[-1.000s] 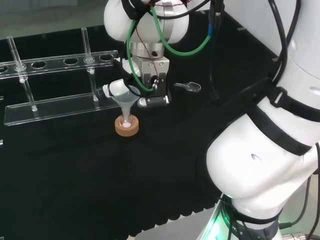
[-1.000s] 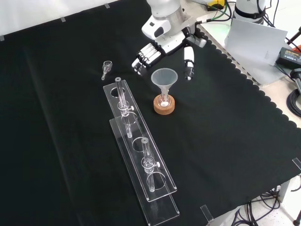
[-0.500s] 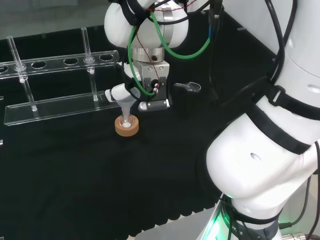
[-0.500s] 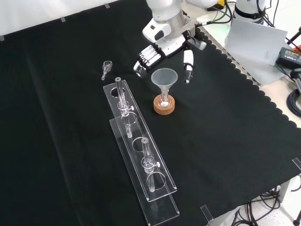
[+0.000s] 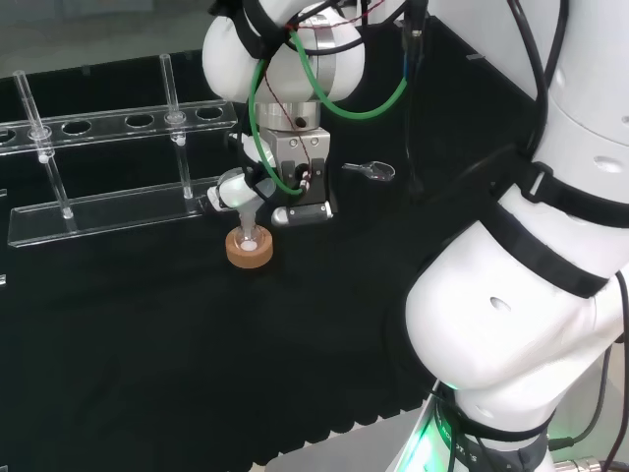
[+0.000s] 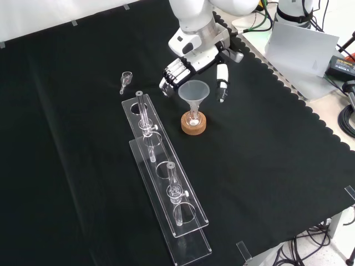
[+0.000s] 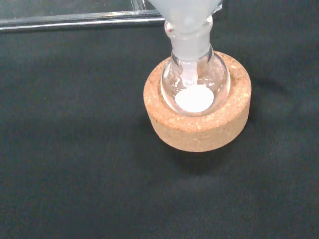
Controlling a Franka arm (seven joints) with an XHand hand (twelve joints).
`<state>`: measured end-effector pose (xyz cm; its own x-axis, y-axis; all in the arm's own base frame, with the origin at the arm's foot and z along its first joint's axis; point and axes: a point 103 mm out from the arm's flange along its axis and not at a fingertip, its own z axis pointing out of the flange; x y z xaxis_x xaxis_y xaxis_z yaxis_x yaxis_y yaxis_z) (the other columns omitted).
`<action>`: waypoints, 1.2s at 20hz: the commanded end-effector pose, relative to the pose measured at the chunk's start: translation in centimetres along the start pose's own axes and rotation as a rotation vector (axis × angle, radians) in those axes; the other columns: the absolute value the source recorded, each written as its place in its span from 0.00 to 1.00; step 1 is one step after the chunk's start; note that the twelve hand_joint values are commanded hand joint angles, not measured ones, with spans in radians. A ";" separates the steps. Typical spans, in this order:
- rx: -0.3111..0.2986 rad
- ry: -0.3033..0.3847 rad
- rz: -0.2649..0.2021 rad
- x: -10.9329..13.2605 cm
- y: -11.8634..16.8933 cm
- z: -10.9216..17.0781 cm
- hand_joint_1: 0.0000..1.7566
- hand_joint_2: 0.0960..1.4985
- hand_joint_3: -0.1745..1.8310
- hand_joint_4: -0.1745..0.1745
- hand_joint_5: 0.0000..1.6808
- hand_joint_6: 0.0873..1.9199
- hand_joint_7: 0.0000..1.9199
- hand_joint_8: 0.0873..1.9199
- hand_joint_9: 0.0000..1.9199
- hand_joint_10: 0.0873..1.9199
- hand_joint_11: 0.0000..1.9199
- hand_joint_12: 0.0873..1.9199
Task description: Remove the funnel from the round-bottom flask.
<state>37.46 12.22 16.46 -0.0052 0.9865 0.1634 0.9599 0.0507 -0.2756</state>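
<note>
A clear funnel [image 6: 193, 92] sits in the neck of a small round-bottom flask [image 6: 193, 116] that rests on a cork ring [image 6: 193, 124]. The hand [image 6: 198, 54] hangs open just behind and above the funnel's rim, with its fingers [image 6: 172, 71] to the left and its thumb [image 6: 222, 80] to the right in the front view; neither is closed on the funnel. In the head view the hand [image 5: 293, 162] covers the funnel above the cork ring [image 5: 250, 250]. The wrist view shows the funnel's stem [image 7: 189, 35] inside the flask [image 7: 195, 82], with white powder [image 7: 194, 98] at its bottom.
A long clear test-tube rack [image 6: 166, 191] with upright tubes stands left of the flask in the front view, and behind it in the head view [image 5: 118, 202]. A small glass scoop [image 6: 125, 81] lies on the cloth near the fingers. The cloth's scalloped edge [image 6: 310, 111] runs at the right.
The hand has come down and closer to the funnel, which it now hides in the head view. The fingers and thumb stay spread. Funnel, flask and ring have not moved.
</note>
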 end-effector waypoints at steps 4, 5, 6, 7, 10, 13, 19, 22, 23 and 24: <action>0.003 -0.009 0.007 -0.3 0.2 0.5 0.25 0.41 0.09 0.52 0.03 0.00 0.02 0.26 0.00 0.26 0.00 0.68; 0.002 -0.011 0.008 -0.3 0.2 0.5 0.27 0.41 0.09 0.52 0.04 0.00 0.02 0.26 0.00 0.28 0.00 0.69; 0.003 -0.012 0.007 -0.4 0.2 0.6 0.28 0.41 0.09 0.52 0.04 0.00 0.02 0.27 0.00 0.29 0.00 0.69; 0.004 -0.015 0.008 -0.4 0.3 0.6 0.29 0.42 0.09 0.52 0.04 0.00 0.03 0.27 0.00 0.31 0.00 0.69; 0.004 -0.022 0.011 -0.4 0.4 0.6 0.31 0.43 0.10 0.52 0.05 0.00 0.03 0.27 0.00 0.35 0.00 0.70; 0.004 -0.022 0.017 -0.5 0.5 0.7 0.32 0.43 0.10 0.52 0.06 0.00 0.05 0.28 0.00 0.39 0.00 0.70; 0.007 -0.024 0.022 -0.6 0.7 0.9 0.32 0.43 0.10 0.51 0.10 0.00 0.10 0.29 0.01 0.42 0.00 0.71; 0.011 -0.023 0.024 -0.7 0.7 1.0 0.32 0.43 0.10 0.51 0.12 0.00 0.12 0.28 0.03 0.42 0.00 0.72; 0.010 -0.021 0.025 -0.7 0.7 1.0 0.32 0.43 0.10 0.51 0.13 0.00 0.13 0.28 0.04 0.42 0.00 0.72; 0.011 -0.021 0.026 -0.7 0.7 1.1 0.32 0.43 0.10 0.51 0.14 0.00 0.15 0.28 0.05 0.42 0.00 0.72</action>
<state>37.87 11.74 15.34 0.0105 0.9909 0.1346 0.9577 0.0287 -0.2863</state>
